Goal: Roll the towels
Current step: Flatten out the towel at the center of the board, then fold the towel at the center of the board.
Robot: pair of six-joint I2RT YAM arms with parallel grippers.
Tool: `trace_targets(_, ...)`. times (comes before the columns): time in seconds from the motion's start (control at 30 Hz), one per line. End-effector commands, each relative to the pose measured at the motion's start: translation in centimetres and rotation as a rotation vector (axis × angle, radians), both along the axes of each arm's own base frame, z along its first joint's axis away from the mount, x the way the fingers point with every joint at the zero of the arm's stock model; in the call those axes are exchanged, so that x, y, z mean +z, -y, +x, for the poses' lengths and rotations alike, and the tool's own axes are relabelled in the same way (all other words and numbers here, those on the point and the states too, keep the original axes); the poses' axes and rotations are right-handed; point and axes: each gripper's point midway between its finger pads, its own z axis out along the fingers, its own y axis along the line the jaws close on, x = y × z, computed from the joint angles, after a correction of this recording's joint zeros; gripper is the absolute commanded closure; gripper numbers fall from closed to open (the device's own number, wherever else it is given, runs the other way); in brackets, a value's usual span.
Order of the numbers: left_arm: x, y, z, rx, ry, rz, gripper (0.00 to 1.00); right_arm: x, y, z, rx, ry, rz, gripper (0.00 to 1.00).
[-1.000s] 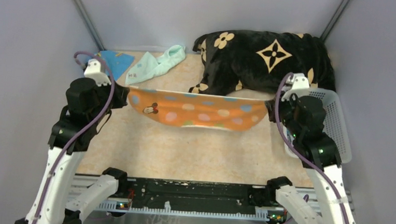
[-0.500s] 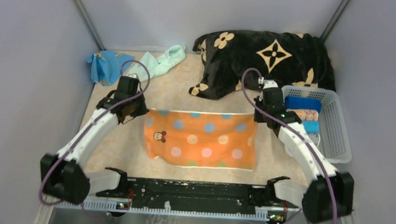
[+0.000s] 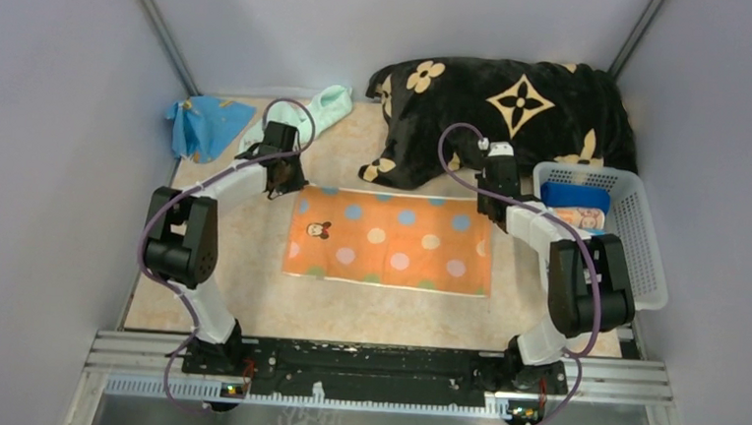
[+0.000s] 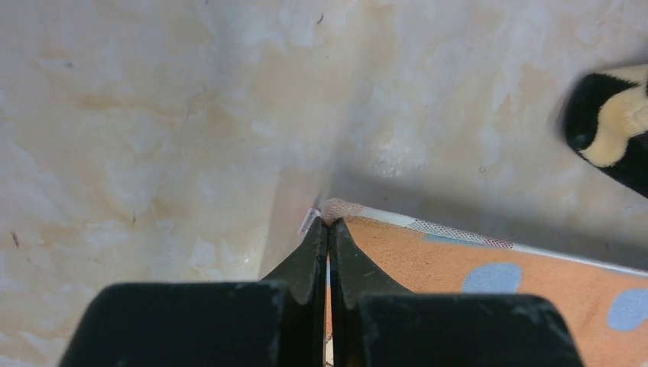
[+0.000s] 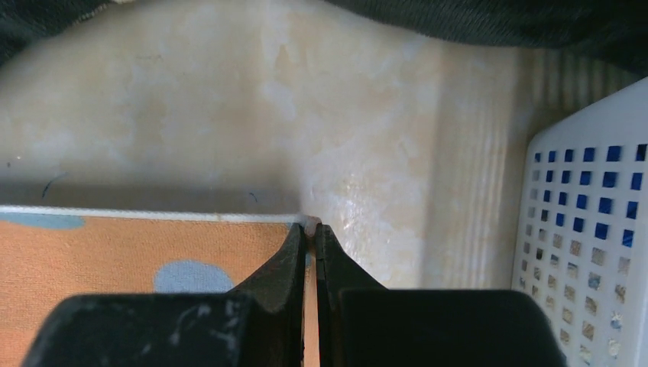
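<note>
Your L pincer was pressed shut on the far-left corner of the orange towel. The R pincer likewise pinched the far-right corner, just beside the white basket. That towel lay flat & spread on the bench, dots up, btwn both arms. Mint towel & blue towel sat at the far-left corner. Black blanket was heaped at the back.

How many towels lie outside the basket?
3: orange dotted cloth towel spread at centre; mint green towel far left; blue towel in far-left corner. Black flowered blanket may hide others.
</note>
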Motion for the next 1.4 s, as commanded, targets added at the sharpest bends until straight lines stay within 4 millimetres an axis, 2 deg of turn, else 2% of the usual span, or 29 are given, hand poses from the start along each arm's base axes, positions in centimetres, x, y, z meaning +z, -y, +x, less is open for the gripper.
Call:
trace_targets(0.0,3.2,-0.2,1.9,-0.009,0.124,-0.007,1.0,4.7,0.8,3.2,-0.025,0.162,-0.027,1.0)
trace_targets(0.2,3.0,-0.7,-1.7,0.051,0.098,-0.058,1.0,4.4,0.9,0.3,-0.074,0.083,0.026,1.0)
trace_targets(0.33,2.3,-0.8,-4.9,0.09,0.076,-0.112,1.0,3.3,0.4,-2.5,-0.102,0.026,0.101,1.0)
trace_targets(0.53,2.3,-1.3,-8.8,0.134,0.087,-0.167,1.0,1.9,0.3,-7.0,-0.151,-0.018,0.184,1.0)
trace_targets(0.73,3.6,-2.1,-10.8,0.153,0.145,-0.178,1.0,3.4,0.9,-9.4,-0.168,0.056,0.22,1.0)
trace_targets(0.87,4.4,-2.3,-10.8,0.147,0.183,-0.176,0.99,5.6,1.8,-8.5,-0.167,0.178,0.185,1.0)
trace_targets(1.03,5.7,-2.4,-8.8,0.149,0.227,-0.151,1.0,8.6,-0.1,-5.6,0.059,0.344,0.135,0.97)
trace_targets(1.23,6.6,-2.9,-5.5,0.135,0.235,-0.061,1.0,9.1,-1.2,-3.1,0.287,0.352,-0.036,0.98)
trace_targets(1.37,7.7,-3.4,-4.1,0.131,0.248,-0.016,1.0,8.6,-1.5,-2.7,0.357,0.32,-0.083,0.97)
